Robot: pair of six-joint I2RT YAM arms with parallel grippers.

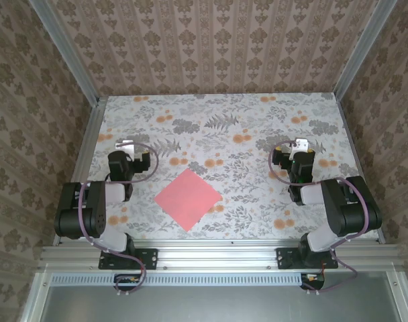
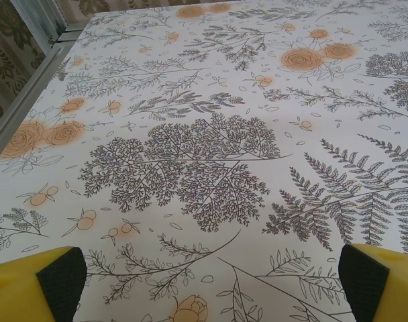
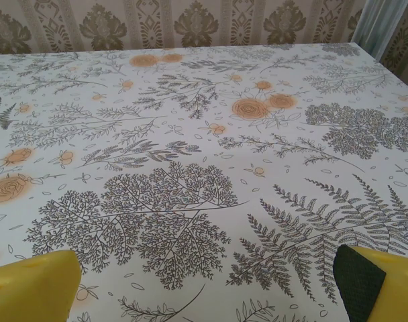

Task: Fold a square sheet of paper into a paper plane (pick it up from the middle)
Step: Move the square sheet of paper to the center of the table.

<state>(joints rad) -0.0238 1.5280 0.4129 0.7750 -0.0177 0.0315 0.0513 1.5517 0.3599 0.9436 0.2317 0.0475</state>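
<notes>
Where it lies flat and unfolded on the flowered tablecloth (image 1: 258, 121), the square sheet of paper (image 1: 188, 198) is turned corner-on like a diamond, toward 7 o'clock of the table's middle and near the front rail (image 1: 211, 253). From it, the left gripper (image 1: 127, 145) is found at about 10 o'clock and the right gripper (image 1: 299, 143) at about 2 o'clock, both well apart from the sheet. From above, their tips are too small to be read. In the wrist views the yellow fingers (image 2: 29, 285) are cut off by the lower frame edge; both pairs are spread wide, with bare cloth between them and nothing held.
</notes>
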